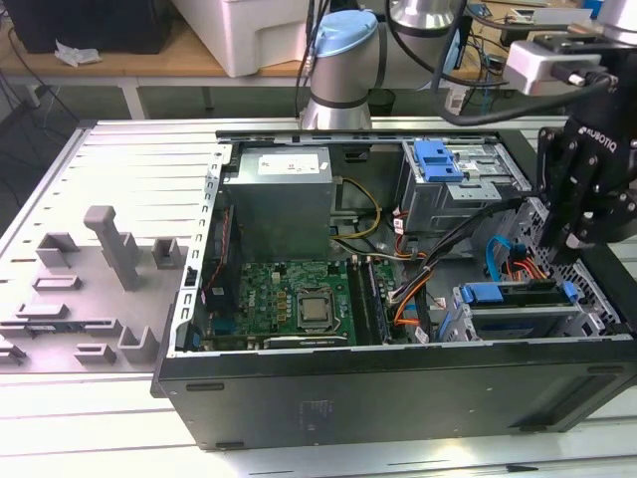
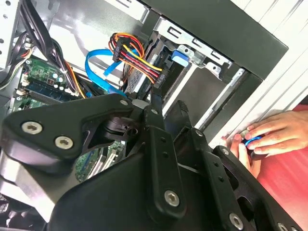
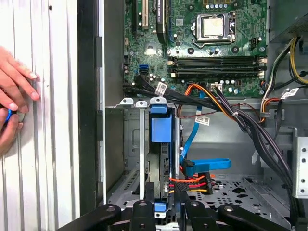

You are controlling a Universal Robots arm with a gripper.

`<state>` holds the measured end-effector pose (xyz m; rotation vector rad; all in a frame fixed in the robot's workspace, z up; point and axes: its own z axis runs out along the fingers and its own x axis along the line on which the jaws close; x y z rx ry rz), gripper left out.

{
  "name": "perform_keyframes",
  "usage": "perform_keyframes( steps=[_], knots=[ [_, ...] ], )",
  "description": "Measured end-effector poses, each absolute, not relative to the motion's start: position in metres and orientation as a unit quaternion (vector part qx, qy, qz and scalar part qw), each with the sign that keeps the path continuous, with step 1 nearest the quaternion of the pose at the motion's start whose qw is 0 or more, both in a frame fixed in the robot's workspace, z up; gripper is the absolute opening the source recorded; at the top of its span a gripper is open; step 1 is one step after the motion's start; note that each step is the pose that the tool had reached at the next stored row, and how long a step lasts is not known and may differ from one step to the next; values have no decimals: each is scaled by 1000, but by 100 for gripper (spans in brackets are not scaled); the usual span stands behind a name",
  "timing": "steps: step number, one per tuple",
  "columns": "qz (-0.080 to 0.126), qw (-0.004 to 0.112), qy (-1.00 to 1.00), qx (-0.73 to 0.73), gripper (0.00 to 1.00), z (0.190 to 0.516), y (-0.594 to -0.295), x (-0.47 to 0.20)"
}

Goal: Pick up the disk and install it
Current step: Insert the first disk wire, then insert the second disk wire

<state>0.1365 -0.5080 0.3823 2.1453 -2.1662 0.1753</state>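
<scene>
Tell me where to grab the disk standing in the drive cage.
Probably by the blue carrier rail along its exposed edge, coming straight in through the case's open side. The disk stands on edge in the drive cage, whose walls cover its flat faces; pinch across the thin width.

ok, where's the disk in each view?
Exterior view: the disk sits in the drive cage, toward the exterior view's right.
First wrist view: the disk is edge-on in the cage slot, showing its blue carrier.
Second wrist view: its blue carrier end is just right of the wire bundle.
Shared landmark: the blue cable alongside.
</scene>
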Motion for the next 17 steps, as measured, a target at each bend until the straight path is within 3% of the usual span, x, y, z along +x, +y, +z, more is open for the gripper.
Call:
perform_keyframes(
  steps=[17],
  knots=[
    [57, 44, -709, 702, 30, 385, -508, 137]
  ],
)
